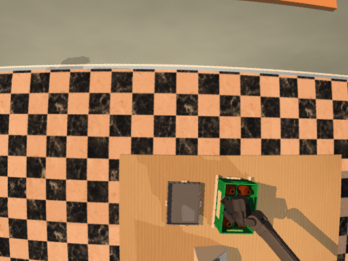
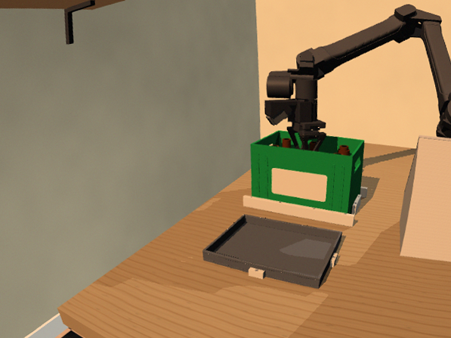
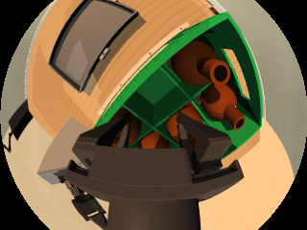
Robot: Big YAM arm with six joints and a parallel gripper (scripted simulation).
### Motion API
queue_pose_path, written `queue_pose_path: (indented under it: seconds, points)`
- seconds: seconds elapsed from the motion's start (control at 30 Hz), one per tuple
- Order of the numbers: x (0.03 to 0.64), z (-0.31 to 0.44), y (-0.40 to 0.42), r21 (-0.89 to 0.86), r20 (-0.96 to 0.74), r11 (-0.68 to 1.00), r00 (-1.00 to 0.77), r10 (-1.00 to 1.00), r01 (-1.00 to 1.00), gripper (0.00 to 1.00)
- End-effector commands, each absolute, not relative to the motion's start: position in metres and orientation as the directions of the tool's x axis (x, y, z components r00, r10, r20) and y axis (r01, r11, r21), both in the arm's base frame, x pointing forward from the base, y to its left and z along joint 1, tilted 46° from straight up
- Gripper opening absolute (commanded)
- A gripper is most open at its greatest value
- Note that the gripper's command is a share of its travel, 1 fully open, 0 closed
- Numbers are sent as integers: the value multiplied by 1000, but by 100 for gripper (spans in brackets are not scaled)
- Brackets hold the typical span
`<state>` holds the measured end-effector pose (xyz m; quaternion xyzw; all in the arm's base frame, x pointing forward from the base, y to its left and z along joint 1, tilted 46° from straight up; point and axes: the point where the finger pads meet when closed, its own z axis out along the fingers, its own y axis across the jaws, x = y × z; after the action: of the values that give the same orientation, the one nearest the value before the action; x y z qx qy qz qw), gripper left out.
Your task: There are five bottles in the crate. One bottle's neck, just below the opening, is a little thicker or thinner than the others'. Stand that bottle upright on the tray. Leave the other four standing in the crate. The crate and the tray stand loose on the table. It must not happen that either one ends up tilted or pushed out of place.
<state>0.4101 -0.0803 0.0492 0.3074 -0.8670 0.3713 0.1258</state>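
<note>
Here, green crate point(image 1: 255, 209) point(image 2: 307, 155) point(image 3: 168, 55) holds reddish-brown bottles point(image 1: 232, 190) point(image 2: 286, 142) point(image 3: 220, 72); tray point(image 1: 184, 203) point(image 2: 269, 245) point(image 3: 93, 40) bare, beside it. Pincer point(image 2: 308, 149) point(image 3: 153, 116) points down into crate, fingers parted; grip unclear. Odd-necked bottle apparently among those crated; which, cannot tell.

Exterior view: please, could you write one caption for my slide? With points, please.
Open dark claw point(image 2: 308, 149) reaching into a green plastic crate point(image 2: 295, 159) of brown bottles, behind a bare dark-grey rectangular tray point(image 2: 269, 243).
</note>
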Motion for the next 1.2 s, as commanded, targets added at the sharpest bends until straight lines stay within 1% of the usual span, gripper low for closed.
queue_pose_path:
  seconds: [0.0,0.53,0.57,1.17]
  points:
    - [412,43,-90,-562,458,541,-780,-427,-626,61]
    - [412,43,-90,-562,458,541,-780,-427,-626,61]
    - [412,43,-90,-562,458,541,-780,-427,-626,0]
    - [412,43,-90,-562,458,541,-780,-426,-626,0]
